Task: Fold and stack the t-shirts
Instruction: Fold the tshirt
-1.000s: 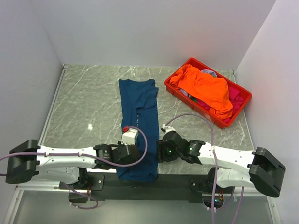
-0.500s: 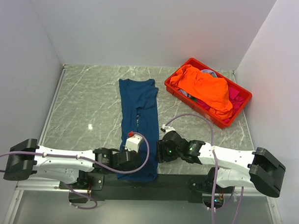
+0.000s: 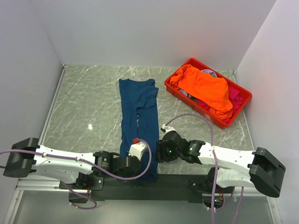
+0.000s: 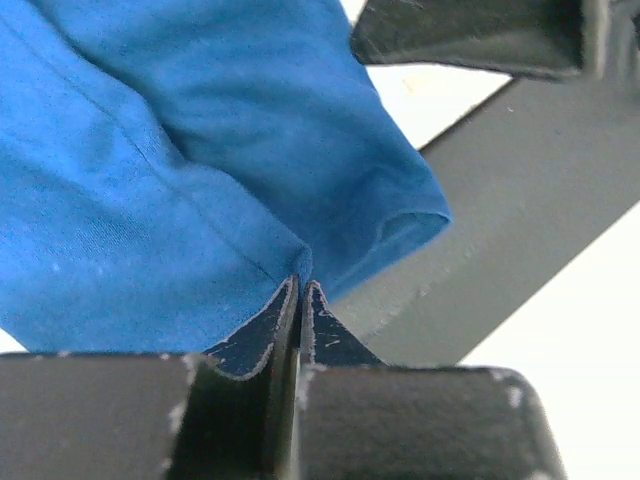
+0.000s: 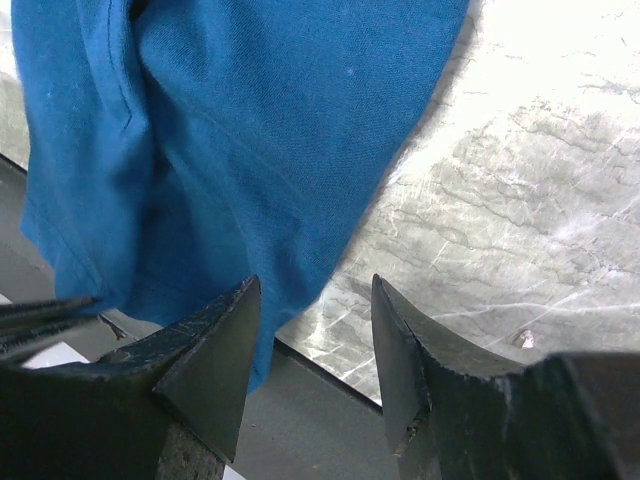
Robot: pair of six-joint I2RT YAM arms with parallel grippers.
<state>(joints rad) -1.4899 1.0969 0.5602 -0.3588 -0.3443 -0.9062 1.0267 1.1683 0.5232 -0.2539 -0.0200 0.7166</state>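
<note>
Navy t-shirt [image 3: 137, 99] lies lengthwise at centre of table [image 3: 81, 104]. The left gripper [image 4: 300, 295], now shifted nearer and rightward, is pinched closed on its near hem. The right gripper [image 5: 312, 325] is unmoved, jaws apart beside the hem.

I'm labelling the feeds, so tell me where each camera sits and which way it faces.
Top external: fixed above and behind the bases, looking down on the grey marble table, dark blue cloth t-shirt and red plastic crate; left arm and right arm show.
Left wrist: on the left arm, looking along its shut left pincer, which pinches the t-shirt's hem.
Right wrist: on the right arm, looking past its open right pincer at t-shirt and marble.
Shared: all three show the t-shirt's near end.
</note>
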